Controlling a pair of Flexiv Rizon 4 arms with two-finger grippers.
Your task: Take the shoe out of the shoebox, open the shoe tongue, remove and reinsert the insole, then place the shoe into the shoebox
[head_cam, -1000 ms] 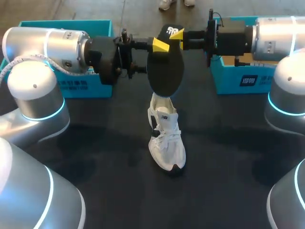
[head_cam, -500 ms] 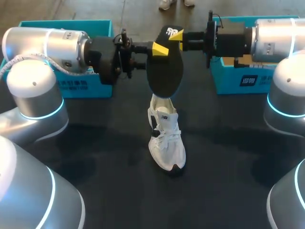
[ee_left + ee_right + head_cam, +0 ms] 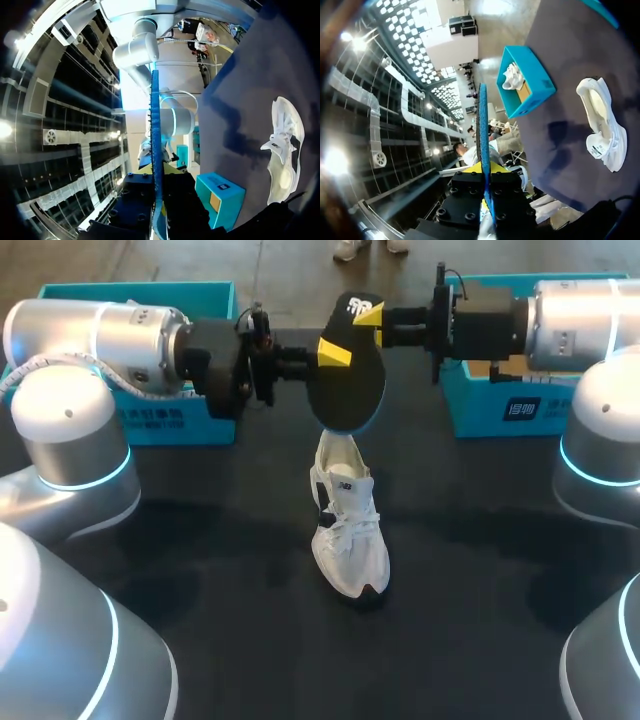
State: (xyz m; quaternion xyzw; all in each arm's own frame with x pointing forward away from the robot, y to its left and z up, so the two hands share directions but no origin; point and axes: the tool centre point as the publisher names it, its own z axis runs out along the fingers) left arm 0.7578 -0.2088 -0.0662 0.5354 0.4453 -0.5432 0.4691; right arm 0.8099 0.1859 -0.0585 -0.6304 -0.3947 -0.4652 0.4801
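Observation:
A black insole [image 3: 346, 375] with a blue underside hangs in the air above the table, heel end up. My left gripper [image 3: 333, 351] is shut on its left edge, and my right gripper [image 3: 369, 313] is shut on its top end. In each wrist view the insole shows edge-on as a thin blue strip [image 3: 155, 150] [image 3: 483, 130] clamped between that gripper's [image 3: 157, 202] [image 3: 485, 196] black fingers. The white shoe [image 3: 348, 530] lies on the dark table below the insole, toe toward the front, also visible to the side as the shoe [image 3: 283, 145] [image 3: 603, 125].
A teal shoebox [image 3: 160, 425] stands at the back left behind my left arm; this teal box [image 3: 522, 82] holds another white shoe. A second teal box [image 3: 500, 408] [image 3: 220, 195] stands at the back right. Dark table surface surrounds the shoe.
My left gripper's fingers have come together onto the insole's edge. The insole shifted very slightly. My right arm has stayed in place, holding the top end.

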